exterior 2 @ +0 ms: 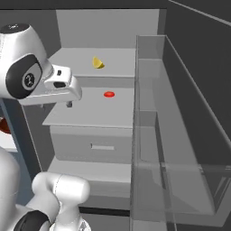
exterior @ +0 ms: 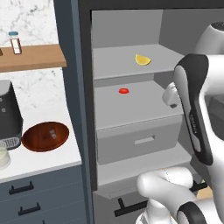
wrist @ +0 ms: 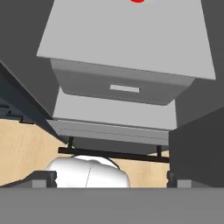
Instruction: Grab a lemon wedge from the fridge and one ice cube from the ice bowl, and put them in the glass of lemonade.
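Observation:
The fridge [exterior: 83, 109] stands open. A yellow lemon wedge [exterior: 142, 60] [exterior 2: 98, 62] lies on its upper shelf. My gripper [exterior 2: 68, 104] hangs in front of the shelf below, pointing down, lower than the wedge and to its side. In the hand view the gripper [wrist: 111, 179] is open, fingertips [wrist: 43, 178] far apart with nothing between them, over the fridge drawer [wrist: 122, 87]. On the counter left of the fridge sits the brown ice bowl [exterior: 33, 140] holding a pale ice cube [exterior: 52, 133]. The glass of lemonade [exterior: 3, 158] is cut by the left edge.
A small flat red item [exterior: 124, 91] [exterior 2: 108, 94] lies on the second shelf. The open fridge door with clear bins [exterior 2: 180, 149] stands on the right. A black appliance [exterior: 8, 113] sits to the left of the bowl, under a wooden wall shelf [exterior: 35, 57].

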{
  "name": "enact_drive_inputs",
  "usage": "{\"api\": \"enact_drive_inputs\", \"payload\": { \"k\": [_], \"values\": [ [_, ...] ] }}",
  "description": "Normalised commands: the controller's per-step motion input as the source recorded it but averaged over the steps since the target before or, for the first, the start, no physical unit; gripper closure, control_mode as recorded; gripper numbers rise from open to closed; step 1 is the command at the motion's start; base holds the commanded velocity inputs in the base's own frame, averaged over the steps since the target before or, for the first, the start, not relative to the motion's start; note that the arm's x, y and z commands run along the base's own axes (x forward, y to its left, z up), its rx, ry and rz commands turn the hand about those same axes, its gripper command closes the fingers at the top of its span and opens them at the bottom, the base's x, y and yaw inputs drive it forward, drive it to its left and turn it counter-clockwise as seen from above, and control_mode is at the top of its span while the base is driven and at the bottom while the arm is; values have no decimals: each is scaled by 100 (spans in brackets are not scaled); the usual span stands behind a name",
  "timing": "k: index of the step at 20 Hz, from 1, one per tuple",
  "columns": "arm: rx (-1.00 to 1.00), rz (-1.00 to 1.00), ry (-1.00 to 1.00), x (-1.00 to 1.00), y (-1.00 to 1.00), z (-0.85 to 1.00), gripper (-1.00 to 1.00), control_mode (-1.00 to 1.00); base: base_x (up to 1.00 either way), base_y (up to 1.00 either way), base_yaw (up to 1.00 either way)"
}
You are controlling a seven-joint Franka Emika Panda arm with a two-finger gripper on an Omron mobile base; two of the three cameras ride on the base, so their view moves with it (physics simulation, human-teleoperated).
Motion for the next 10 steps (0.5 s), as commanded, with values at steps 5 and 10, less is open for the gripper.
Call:
{"api": "enact_drive_inputs", "payload": {
  "k": [5, 10],
  "values": [
    [9, 0, -24, -12, 0, 6, -100, -100, 0, 0, 0],
    [17, 0, -28, -3, 0, 26, -100, -100, 0, 0, 0]
  ]
}}
